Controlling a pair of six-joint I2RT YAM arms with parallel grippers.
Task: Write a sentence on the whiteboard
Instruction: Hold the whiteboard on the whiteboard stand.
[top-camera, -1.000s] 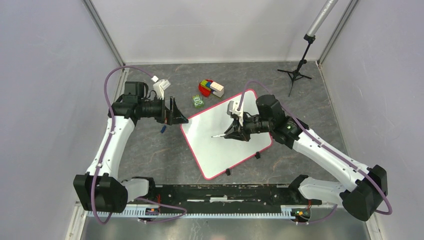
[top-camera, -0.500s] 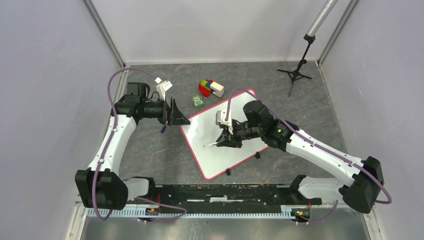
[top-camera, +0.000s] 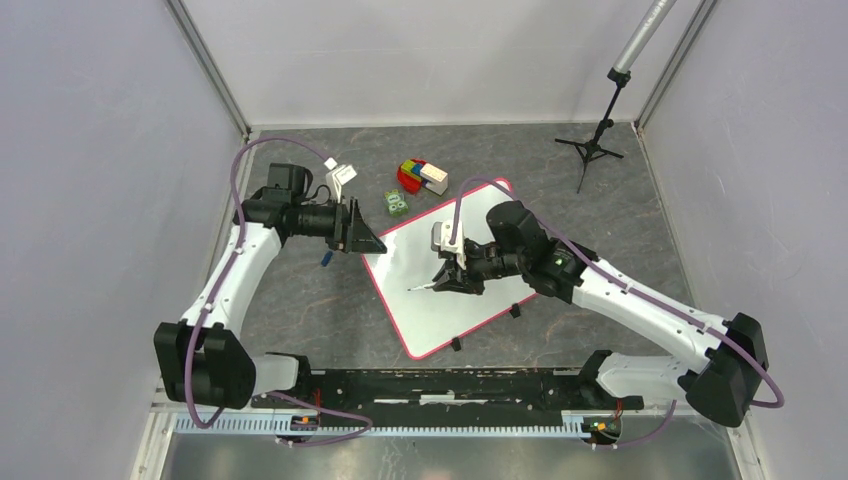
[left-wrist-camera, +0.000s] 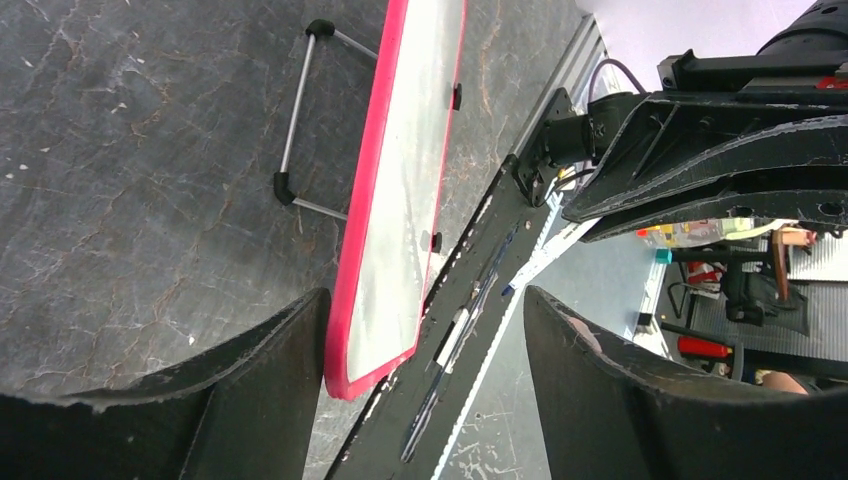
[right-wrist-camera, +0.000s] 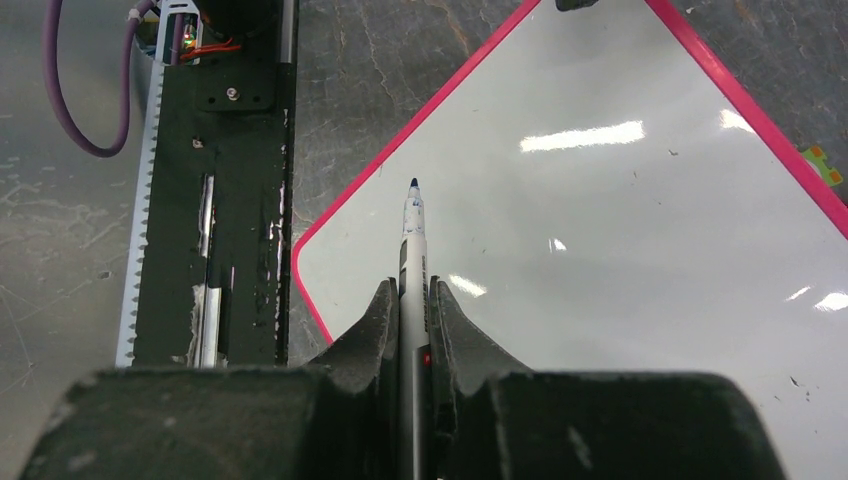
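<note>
The whiteboard (top-camera: 470, 255) lies tilted on the dark table, white with a pink-red rim. Its face is blank; no sentence shows on it. My right gripper (top-camera: 452, 278) hovers over the board's middle, shut on a white marker (right-wrist-camera: 412, 245). The marker's blue tip (right-wrist-camera: 413, 185) points toward the board's near-left rim, and I cannot tell whether it touches the surface. My left gripper (top-camera: 366, 240) is open at the board's left corner. In the left wrist view the pink rim (left-wrist-camera: 360, 250) runs between the spread fingers (left-wrist-camera: 270, 390), close beside the left one.
A stack of coloured blocks (top-camera: 421, 176) and a small green packet (top-camera: 396, 203) lie behind the board. A small blue object (top-camera: 327, 259) sits under the left arm. A tripod stand (top-camera: 592, 148) is at the back right. The black rail (top-camera: 450, 385) runs along the near edge.
My right gripper carried the marker down-left across the board, then held still. My left arm shifted slightly toward the board's corner and its jaws narrowed somewhat.
</note>
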